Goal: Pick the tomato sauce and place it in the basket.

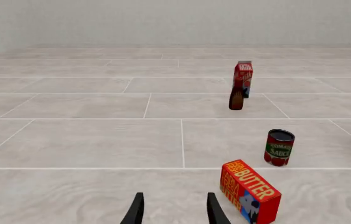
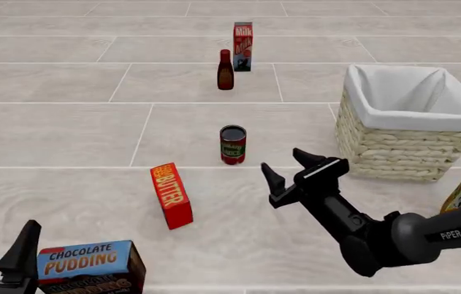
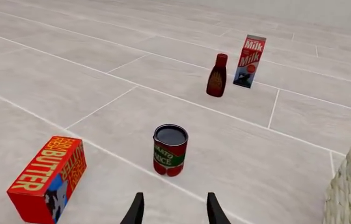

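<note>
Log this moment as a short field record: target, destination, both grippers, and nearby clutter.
target: tomato sauce, upright on the table, not held
destination: basket, to the can's right in the front view, nothing seen inside
right gripper: open, near side of the can, apart from it
left gripper: open, holding nothing
clutter: butter box, bottle, milk carton, chocolate pudding box
</note>
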